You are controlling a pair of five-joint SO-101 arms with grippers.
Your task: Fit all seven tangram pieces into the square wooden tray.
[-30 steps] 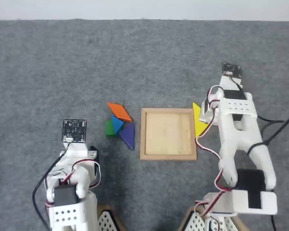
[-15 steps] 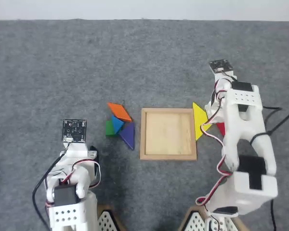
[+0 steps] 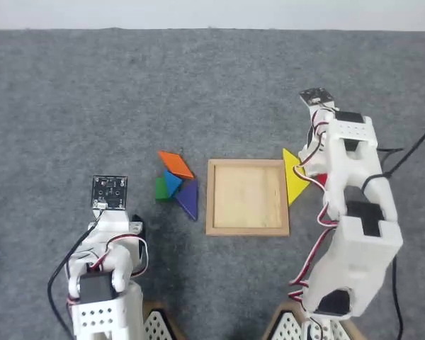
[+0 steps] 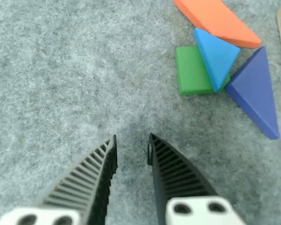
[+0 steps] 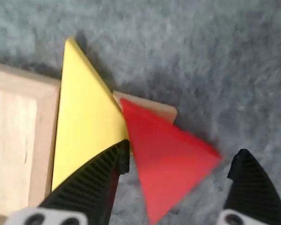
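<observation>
The square wooden tray (image 3: 246, 197) lies mid-table with nothing in it. A yellow triangle (image 3: 293, 177) leans on its right rim. Beside it a red triangle (image 5: 164, 159) rests partly on a pale wooden piece (image 5: 165, 111). My right gripper (image 5: 182, 164) is open and straddles the red triangle, one finger by the yellow triangle (image 5: 84, 122). Left of the tray sit an orange parallelogram (image 3: 176, 163), a blue triangle (image 3: 172, 182), a green square (image 3: 160, 188) and a dark blue triangle (image 3: 188, 198). My left gripper (image 4: 132, 138) hovers slightly open over bare mat, short of the green square (image 4: 192, 70).
A grey felt mat (image 3: 92, 92) covers the table, with open room at the back and far left. The right arm's body (image 3: 350, 205) stretches along the tray's right side and covers most of the red triangle from above.
The right arm has swung its wrist farther back and slightly left, closer to the yellow and red triangles. The left arm and the pieces left of the tray have stayed put.
</observation>
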